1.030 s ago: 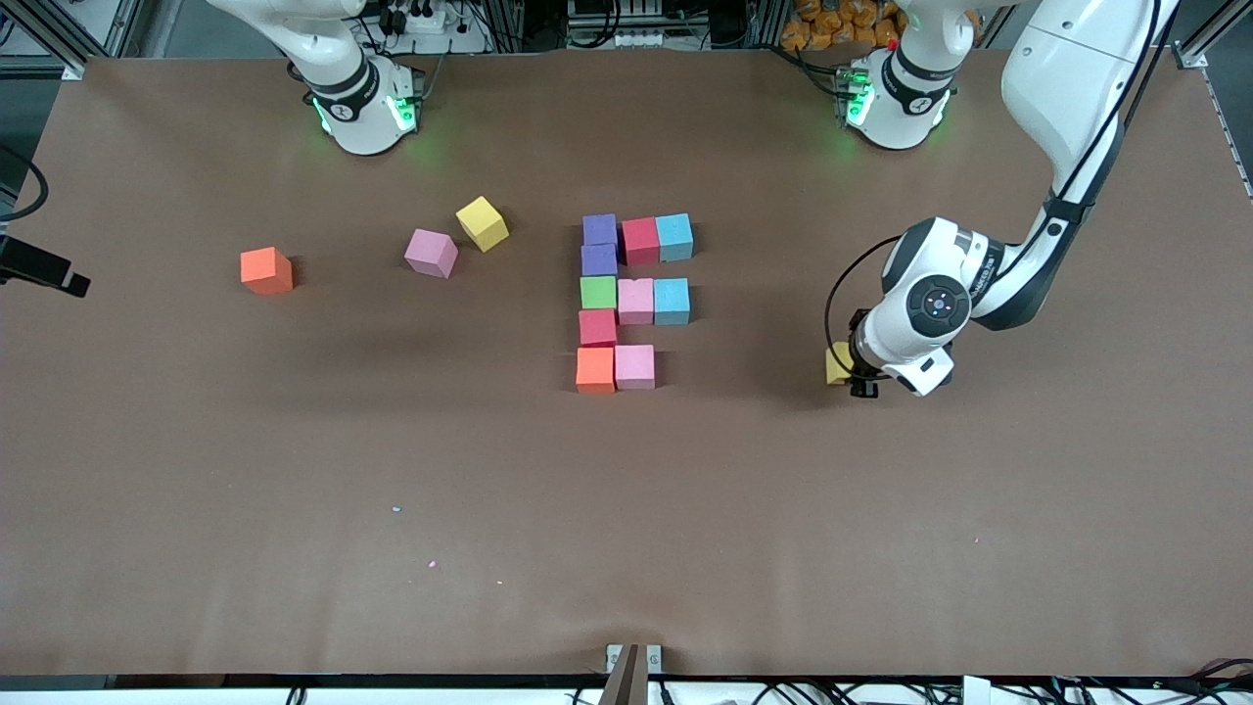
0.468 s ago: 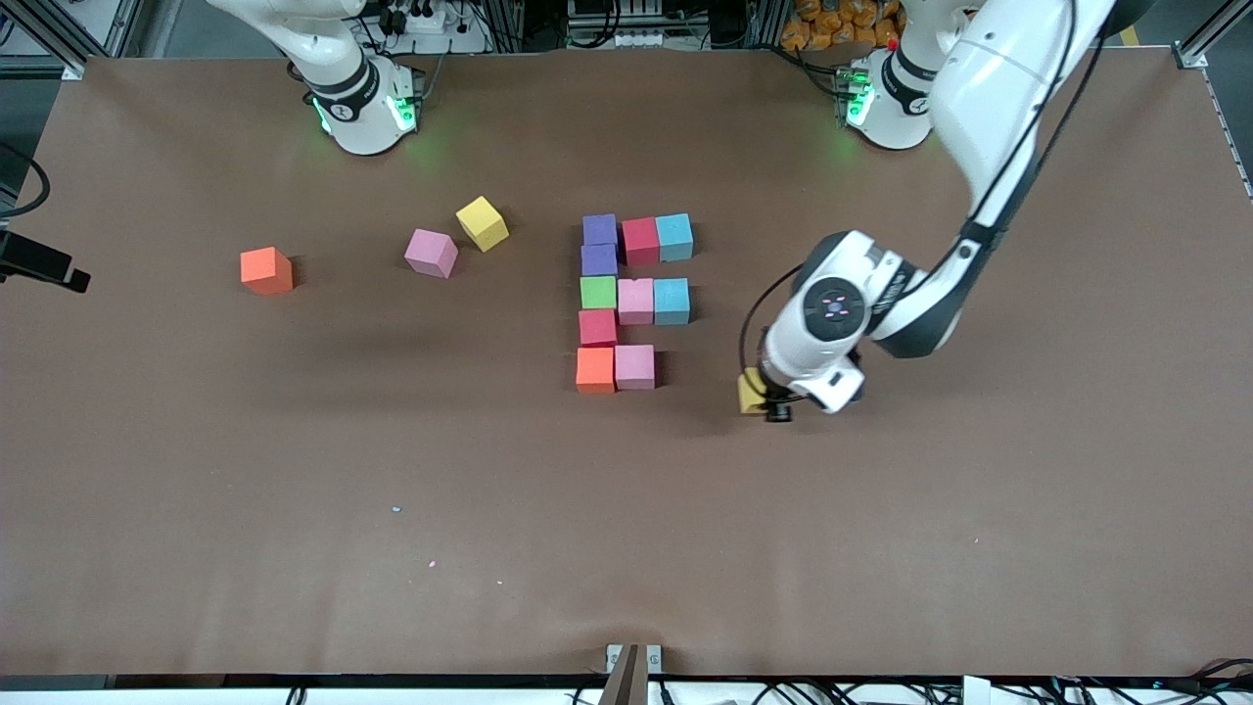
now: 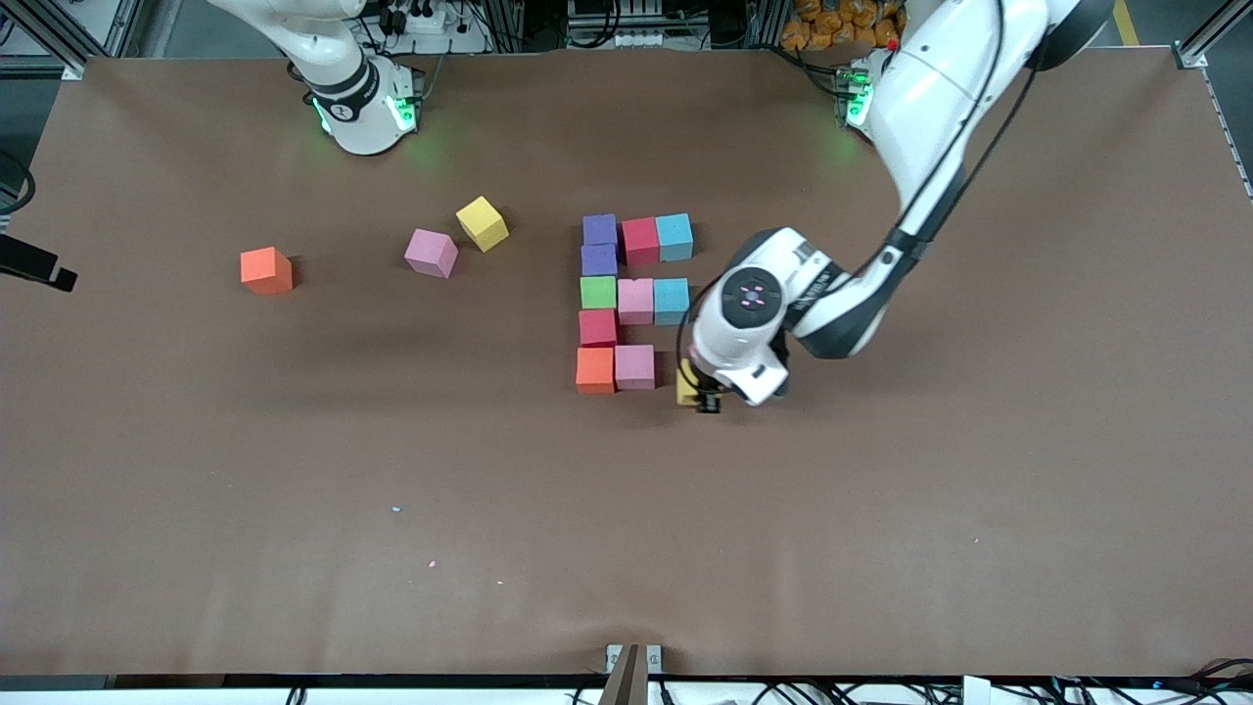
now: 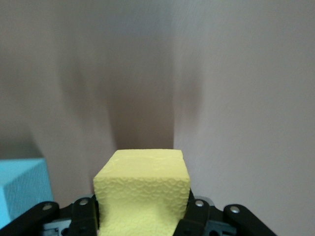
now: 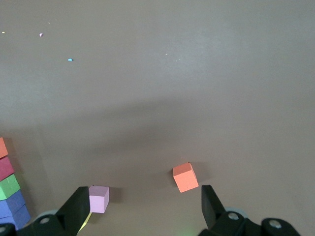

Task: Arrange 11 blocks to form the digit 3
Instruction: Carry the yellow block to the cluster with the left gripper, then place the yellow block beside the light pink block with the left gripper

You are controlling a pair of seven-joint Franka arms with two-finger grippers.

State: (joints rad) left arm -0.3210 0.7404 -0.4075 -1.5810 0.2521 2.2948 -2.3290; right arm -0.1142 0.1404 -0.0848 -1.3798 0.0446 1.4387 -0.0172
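Ten blocks already sit in the figure at mid-table: purple [image 3: 599,229], crimson [image 3: 639,241] and light blue [image 3: 674,236] along the row farthest from the front camera, a second purple, then green [image 3: 598,292], pink [image 3: 635,301] and light blue [image 3: 672,301], then crimson [image 3: 597,327], then orange [image 3: 594,370] and pink [image 3: 634,366] in the nearest row.

Change over the last second: the left gripper [image 3: 697,390] has carried a yellow block [image 4: 142,189] in from the left arm's end of the table. It now hangs just beside the near-row pink block, on that block's open side. Fingers clamped on the yellow cube.

Judgement: this cube completes the nearest row, so the digit is one placement from done; lowering and release remain.

Right gripper [image 5: 142,209] waits with fingers spread, high over the loose orange block [image 5: 185,177] and pink block [image 5: 98,199]. Another yellow block [image 3: 482,223] lies near them, unused.
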